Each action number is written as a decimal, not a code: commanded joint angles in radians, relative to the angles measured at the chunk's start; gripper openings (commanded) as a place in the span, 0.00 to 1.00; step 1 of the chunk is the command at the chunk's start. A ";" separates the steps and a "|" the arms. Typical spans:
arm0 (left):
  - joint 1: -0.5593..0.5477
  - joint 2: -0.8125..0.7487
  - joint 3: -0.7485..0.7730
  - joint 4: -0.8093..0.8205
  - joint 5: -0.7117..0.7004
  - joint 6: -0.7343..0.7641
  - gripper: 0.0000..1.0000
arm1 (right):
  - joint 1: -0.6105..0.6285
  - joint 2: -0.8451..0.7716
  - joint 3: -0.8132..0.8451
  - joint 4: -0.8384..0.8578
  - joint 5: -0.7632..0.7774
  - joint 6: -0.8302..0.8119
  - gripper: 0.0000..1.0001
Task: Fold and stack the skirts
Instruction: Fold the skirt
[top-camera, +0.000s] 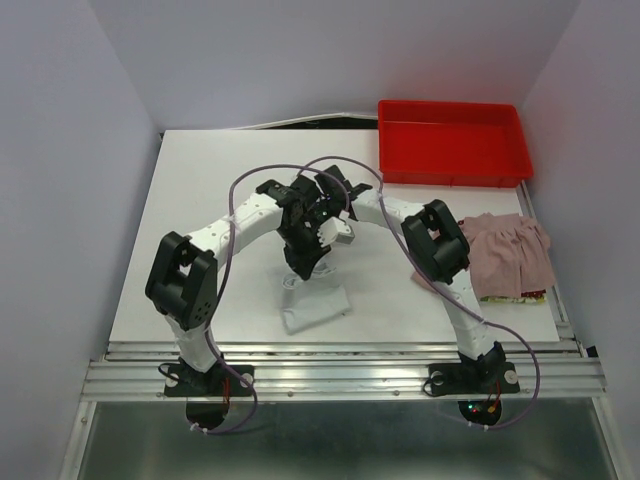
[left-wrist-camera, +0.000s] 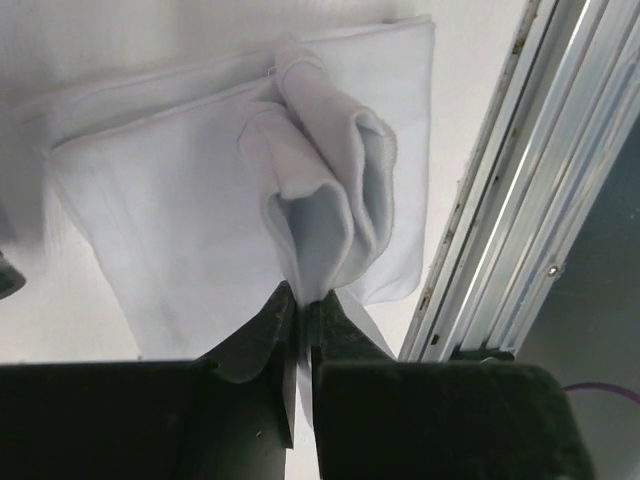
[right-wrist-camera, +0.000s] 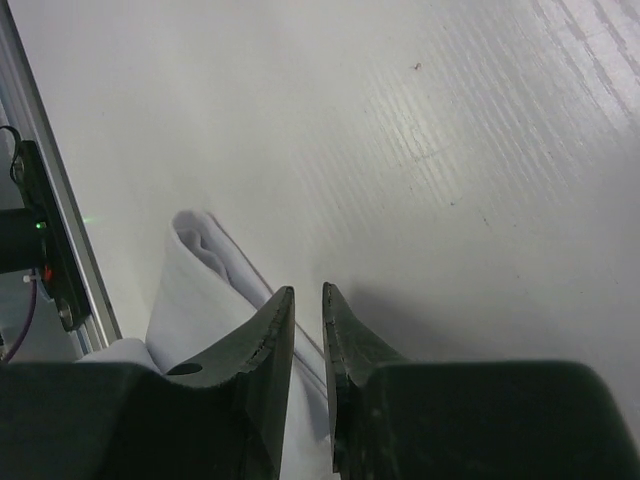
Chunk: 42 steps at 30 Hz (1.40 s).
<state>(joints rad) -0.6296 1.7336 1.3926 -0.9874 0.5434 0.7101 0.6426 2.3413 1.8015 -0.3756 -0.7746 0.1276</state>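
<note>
The pale grey-white skirt (top-camera: 316, 304) lies folded on the table near the front edge. My left gripper (top-camera: 303, 264) is shut on a bunched part of it and holds that part lifted; in the left wrist view the gripper (left-wrist-camera: 303, 300) pinches a gathered fold of the skirt (left-wrist-camera: 180, 200). My right gripper (top-camera: 326, 240) hovers close beside it, jaws a narrow gap apart with nothing between them; in the right wrist view the gripper (right-wrist-camera: 308, 295) is above the table, with the skirt (right-wrist-camera: 200, 290) lying below and to its left. The dusty pink skirt (top-camera: 510, 255) lies spread at the right edge.
A red plastic tray (top-camera: 455, 140) stands at the back right. A colourful flat item (top-camera: 530, 296) peeks from under the pink skirt. The metal rail (left-wrist-camera: 500, 230) of the table's front edge runs just beyond the grey-white skirt. White walls enclose the table.
</note>
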 joint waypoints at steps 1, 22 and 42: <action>0.030 0.020 0.052 0.003 -0.017 0.046 0.17 | 0.006 0.006 -0.008 0.041 -0.018 -0.017 0.23; 0.077 -0.221 -0.048 0.182 -0.149 -0.102 0.51 | -0.004 -0.036 0.009 0.012 0.026 -0.025 0.23; 0.182 -0.034 -0.326 0.463 0.112 -0.383 0.26 | -0.173 -0.596 -0.591 -0.132 0.080 0.075 0.67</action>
<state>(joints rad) -0.4461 1.6131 1.0313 -0.5571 0.6052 0.3485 0.4786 1.7412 1.3029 -0.4324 -0.6987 0.1955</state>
